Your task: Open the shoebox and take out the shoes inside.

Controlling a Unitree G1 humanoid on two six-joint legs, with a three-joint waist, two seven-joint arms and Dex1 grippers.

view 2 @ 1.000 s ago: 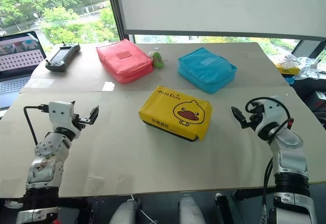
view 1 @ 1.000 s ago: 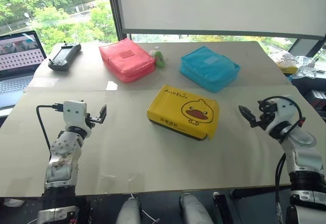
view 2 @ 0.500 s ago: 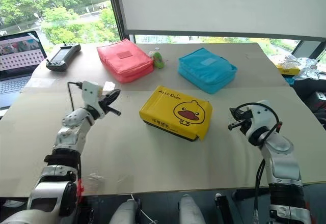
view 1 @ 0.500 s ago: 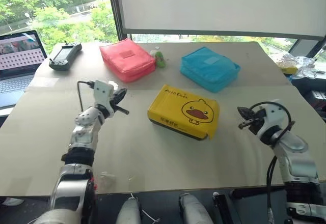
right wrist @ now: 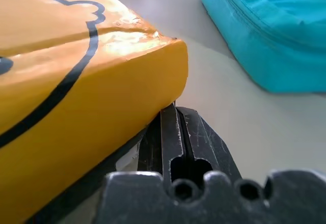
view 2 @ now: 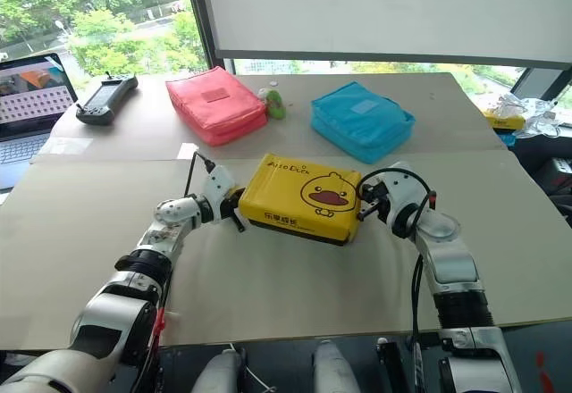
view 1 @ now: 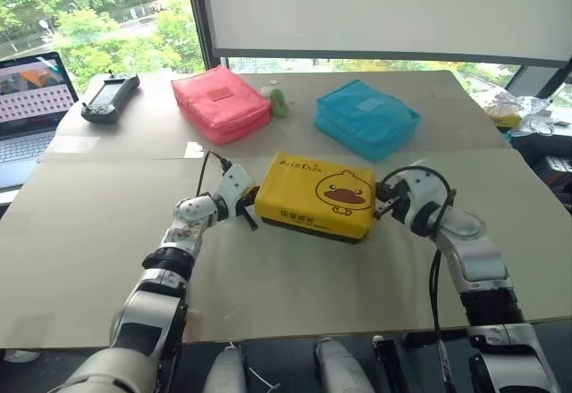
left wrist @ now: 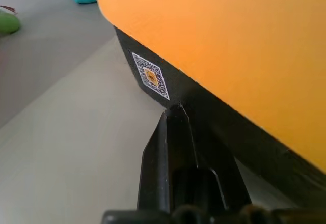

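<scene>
Shoebox [view 1: 315, 196] between both closed grippers

Shoebox [view 1: 315, 196] lid: short printed word beside duck face, reading "Allo Duck". QR code sticker [left wrist: 151, 76] seen on dark side.

We see a wide beige surface [view 1: 89, 232] made of two boards meeting in a seam. At twelve o'clock a white roller blind [view 1: 384, 9] covers the upper window; daylight and green trees [view 1: 80, 9] show at ten o'clock beside a dark window frame [view 1: 201, 13]. A laptop [view 1: 31, 98] sits at nine o'clock.
</scene>
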